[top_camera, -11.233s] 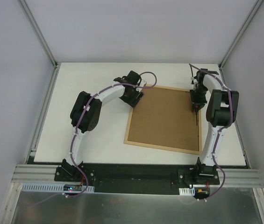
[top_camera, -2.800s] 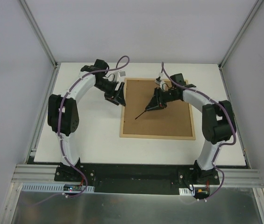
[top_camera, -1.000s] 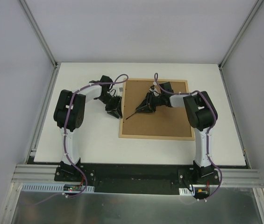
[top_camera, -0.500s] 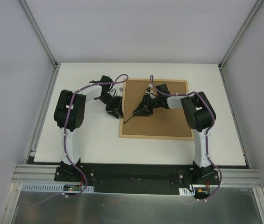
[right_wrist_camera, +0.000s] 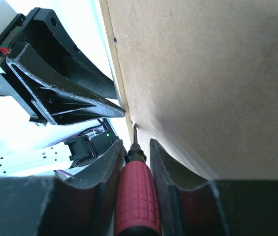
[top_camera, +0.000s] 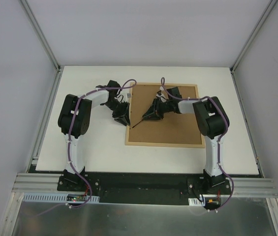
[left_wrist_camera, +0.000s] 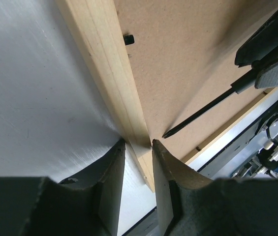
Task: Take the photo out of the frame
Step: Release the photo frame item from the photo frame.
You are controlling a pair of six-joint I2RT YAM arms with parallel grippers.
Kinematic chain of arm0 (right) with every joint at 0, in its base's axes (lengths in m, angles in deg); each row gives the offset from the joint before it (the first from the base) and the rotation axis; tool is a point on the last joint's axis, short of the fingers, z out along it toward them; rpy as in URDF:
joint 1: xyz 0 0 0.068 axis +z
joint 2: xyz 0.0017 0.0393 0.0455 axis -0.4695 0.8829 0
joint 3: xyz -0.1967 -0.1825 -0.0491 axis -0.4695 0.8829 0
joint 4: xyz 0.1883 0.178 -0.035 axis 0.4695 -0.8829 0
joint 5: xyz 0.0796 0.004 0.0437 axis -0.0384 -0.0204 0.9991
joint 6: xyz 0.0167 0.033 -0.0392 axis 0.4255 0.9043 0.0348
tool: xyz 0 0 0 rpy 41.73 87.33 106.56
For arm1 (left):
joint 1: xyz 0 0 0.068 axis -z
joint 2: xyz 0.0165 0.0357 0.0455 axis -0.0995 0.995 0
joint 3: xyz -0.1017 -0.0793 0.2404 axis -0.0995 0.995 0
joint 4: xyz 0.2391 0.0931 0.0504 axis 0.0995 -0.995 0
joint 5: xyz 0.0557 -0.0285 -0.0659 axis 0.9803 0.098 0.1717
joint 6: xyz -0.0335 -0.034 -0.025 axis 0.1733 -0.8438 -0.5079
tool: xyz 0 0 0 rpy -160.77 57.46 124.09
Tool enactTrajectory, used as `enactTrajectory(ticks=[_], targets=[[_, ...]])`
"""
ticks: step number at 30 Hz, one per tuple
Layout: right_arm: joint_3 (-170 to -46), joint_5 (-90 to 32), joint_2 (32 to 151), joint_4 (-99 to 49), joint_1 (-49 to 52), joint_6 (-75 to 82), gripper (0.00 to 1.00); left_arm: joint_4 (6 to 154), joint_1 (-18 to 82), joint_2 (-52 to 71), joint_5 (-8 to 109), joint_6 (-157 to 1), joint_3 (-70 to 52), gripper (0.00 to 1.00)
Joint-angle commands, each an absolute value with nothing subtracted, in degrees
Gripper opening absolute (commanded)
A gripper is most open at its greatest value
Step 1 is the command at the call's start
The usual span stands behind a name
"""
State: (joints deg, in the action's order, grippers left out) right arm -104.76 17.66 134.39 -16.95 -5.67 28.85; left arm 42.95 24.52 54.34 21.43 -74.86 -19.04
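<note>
so the right gripper (right_wrist_camera: 136,144) is clamped on a red-handled screwdriver (right_wrist_camera: 136,196), its dark tip right up against the left edge of the frame (right_wrist_camera: 217,73), where brown back meets thin wood. The left gripper (right_wrist_camera: 118,104) has its black fingers on that same edge, just beside the tip.

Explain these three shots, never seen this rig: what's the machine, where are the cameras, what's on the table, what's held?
Two white robot arms are bolted at the near edge of a white table. One view looks down from above. The other two come from cameras on each wrist, looking along its fingers. A large light-wood picture frame lies face down, brown fibreboard back up, so its front is hidden. The left gripper pinches the frame's left rail. The right gripper holds a red-handled screwdriver, its black tip at the board beside that rail.
</note>
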Motion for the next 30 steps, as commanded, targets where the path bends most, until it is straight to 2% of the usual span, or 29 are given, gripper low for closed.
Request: enactTrajectory(ticks=[1, 30], targets=[[-106.18, 17.10, 131.39, -16.22, -5.24, 27.67, 0.01, 42.82, 25.84, 56.40, 23.11, -74.54, -19.68, 0.27], [-107.24, 14.91, 132.53, -13.32, -3.31, 28.81, 0.01, 42.82, 26.45, 55.87, 22.31, -75.16, -19.33, 0.19]])
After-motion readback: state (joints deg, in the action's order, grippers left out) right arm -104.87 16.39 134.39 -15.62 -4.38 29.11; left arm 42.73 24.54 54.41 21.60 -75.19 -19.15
